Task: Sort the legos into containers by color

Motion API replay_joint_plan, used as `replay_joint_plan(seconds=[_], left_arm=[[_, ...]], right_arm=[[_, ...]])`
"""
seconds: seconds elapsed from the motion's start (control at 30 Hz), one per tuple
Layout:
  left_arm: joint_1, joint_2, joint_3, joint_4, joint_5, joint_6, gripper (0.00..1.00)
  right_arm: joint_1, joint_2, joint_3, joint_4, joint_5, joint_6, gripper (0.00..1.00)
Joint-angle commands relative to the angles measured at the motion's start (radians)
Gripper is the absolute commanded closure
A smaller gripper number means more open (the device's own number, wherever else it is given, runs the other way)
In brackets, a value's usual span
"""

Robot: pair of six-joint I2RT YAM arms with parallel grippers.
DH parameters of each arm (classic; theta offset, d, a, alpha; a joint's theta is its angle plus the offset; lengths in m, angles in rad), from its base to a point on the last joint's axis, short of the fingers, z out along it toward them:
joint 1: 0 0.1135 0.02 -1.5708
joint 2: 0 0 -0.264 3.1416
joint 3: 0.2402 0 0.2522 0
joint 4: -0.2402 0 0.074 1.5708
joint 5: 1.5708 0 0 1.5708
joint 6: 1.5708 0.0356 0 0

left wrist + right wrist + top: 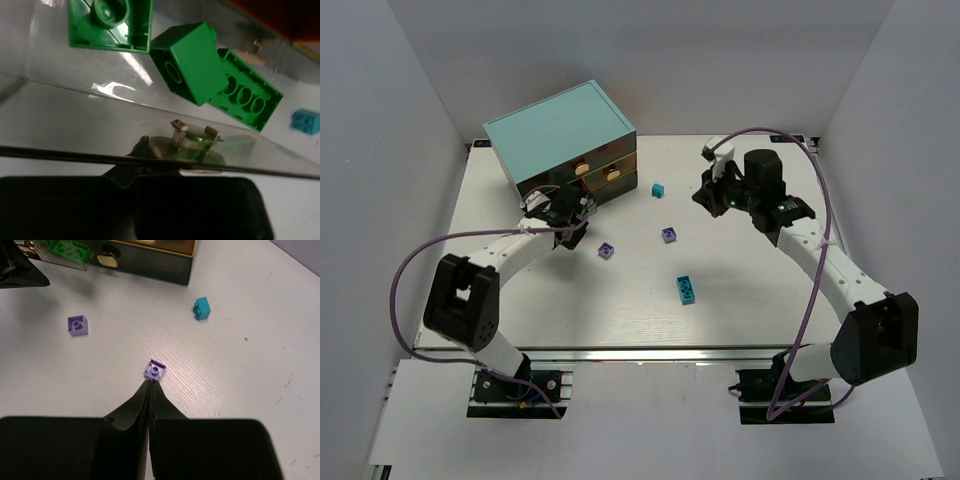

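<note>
The light-teal cabinet (560, 130) stands at the back left, its containers facing the table. One translucent drawer (75, 110) is pulled out and holds three green legos (192, 60). My left gripper (570, 212) (136, 167) is shut beside that drawer's cream knob (187, 150). Two purple legos (669, 235) (607, 250) and two cyan ones (658, 189) (686, 288) lie on the table. My right gripper (713, 197) (151, 382) hangs shut and empty over the table, its tips pointing at a purple lego (155, 369).
Another drawer knob (107, 260) shows on the cabinet front. A reddish drawer (280, 15) sits above the pulled-out one. White walls close in the table at the left, the back and the right. A small cyan lego (202, 308) lies near the cabinet's corner.
</note>
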Motion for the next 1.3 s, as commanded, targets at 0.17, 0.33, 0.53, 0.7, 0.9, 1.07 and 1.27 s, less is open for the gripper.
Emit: replay_joint_plan(seconds=[0.17, 0.33, 0.53, 0.7, 0.9, 1.07, 1.27], left_arm=[[0.029, 0.115, 0.150, -0.039, -0.126, -0.165, 0.82], [0.063, 0.134, 0.182, -0.022, -0.161, -0.160, 0.72], [0.083, 0.151, 0.210, 0.007, -0.180, -0.113, 0.61], [0.083, 0.128, 0.181, 0.062, -0.163, -0.097, 0.56], [0.065, 0.092, 0.143, 0.128, -0.143, -0.083, 0.49], [0.065, 0.038, 0.087, 0.185, -0.143, -0.087, 0.32], [0.074, 0.050, 0.103, 0.156, -0.151, -0.073, 0.22]], right_arm=[[-0.073, -0.086, -0.046, 0.020, -0.032, 0.042, 1.00], [-0.106, -0.100, -0.069, 0.014, -0.041, 0.034, 1.00], [-0.130, -0.100, -0.085, 0.005, -0.052, 0.019, 1.00], [-0.146, -0.095, -0.097, -0.001, -0.058, 0.006, 1.00], [-0.156, -0.090, -0.103, -0.008, -0.072, -0.003, 1.00], [-0.163, -0.083, -0.100, -0.011, -0.084, -0.004, 1.00], [-0.176, -0.081, -0.098, -0.015, -0.089, -0.006, 1.00]])
